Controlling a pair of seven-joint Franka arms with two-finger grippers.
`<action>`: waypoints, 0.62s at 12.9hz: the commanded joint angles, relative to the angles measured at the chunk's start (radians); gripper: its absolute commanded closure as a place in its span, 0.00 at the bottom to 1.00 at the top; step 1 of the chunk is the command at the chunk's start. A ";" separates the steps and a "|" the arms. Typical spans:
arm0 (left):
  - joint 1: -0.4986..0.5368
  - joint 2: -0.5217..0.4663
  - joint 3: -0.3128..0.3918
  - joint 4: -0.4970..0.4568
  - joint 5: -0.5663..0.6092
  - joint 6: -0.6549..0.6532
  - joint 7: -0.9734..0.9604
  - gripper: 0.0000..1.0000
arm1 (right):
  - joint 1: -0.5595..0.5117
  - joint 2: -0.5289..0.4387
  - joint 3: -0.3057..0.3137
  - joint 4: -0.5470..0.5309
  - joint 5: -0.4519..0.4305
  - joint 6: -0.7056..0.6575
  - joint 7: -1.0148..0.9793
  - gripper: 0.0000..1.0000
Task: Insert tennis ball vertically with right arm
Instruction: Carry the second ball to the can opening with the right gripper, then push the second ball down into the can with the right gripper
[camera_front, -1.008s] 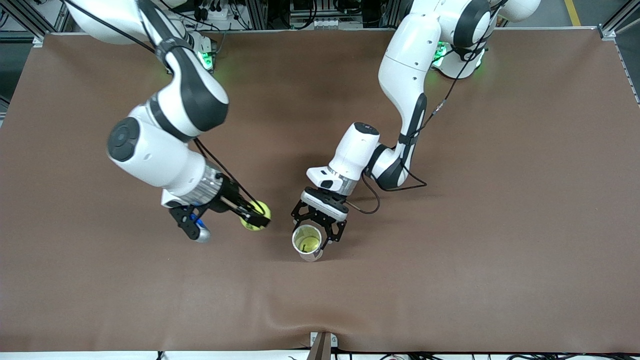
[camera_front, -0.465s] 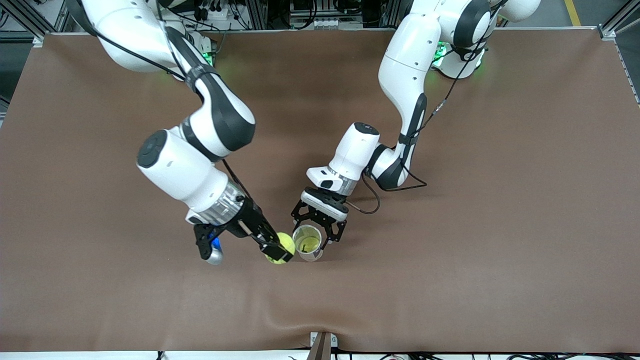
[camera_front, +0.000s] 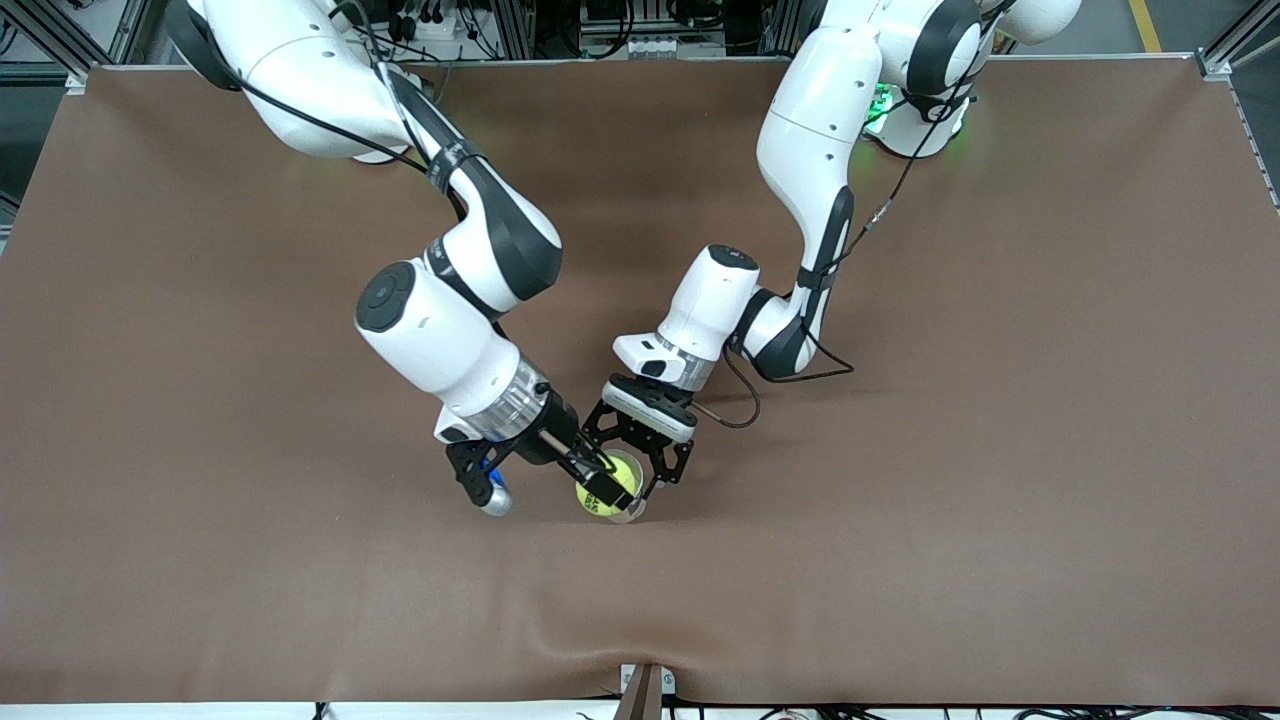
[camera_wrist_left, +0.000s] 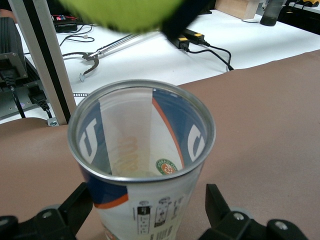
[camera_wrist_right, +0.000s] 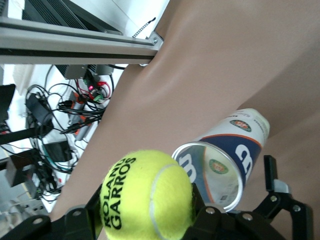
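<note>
Front view: ball (camera_front: 612, 478) over can (camera_front: 630, 512)

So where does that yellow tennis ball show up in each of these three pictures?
Front view: the tennis ball sits mid-table, gripped by the right gripper, over the can's mouth.
Left wrist view: a yellow blur along the upper edge, above the can.
Right wrist view: large, printed ROLAND GARROS, beside the can.
Shared landmark: the open can, between the left gripper's fingers.

Fuzzy felt tennis ball (camera_wrist_right: 147, 195); metal-rimmed can (camera_wrist_left: 141, 165).
</note>
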 joint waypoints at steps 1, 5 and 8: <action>-0.010 0.008 0.014 0.014 -0.017 0.004 0.006 0.01 | 0.008 0.013 -0.008 0.011 -0.040 -0.029 0.018 0.94; -0.010 0.008 0.014 0.014 -0.017 0.004 0.006 0.01 | 0.008 0.013 -0.008 -0.001 -0.054 -0.029 0.018 0.75; -0.010 0.008 0.014 0.014 -0.017 0.004 0.006 0.01 | 0.008 0.013 -0.008 -0.001 -0.053 -0.031 0.018 0.50</action>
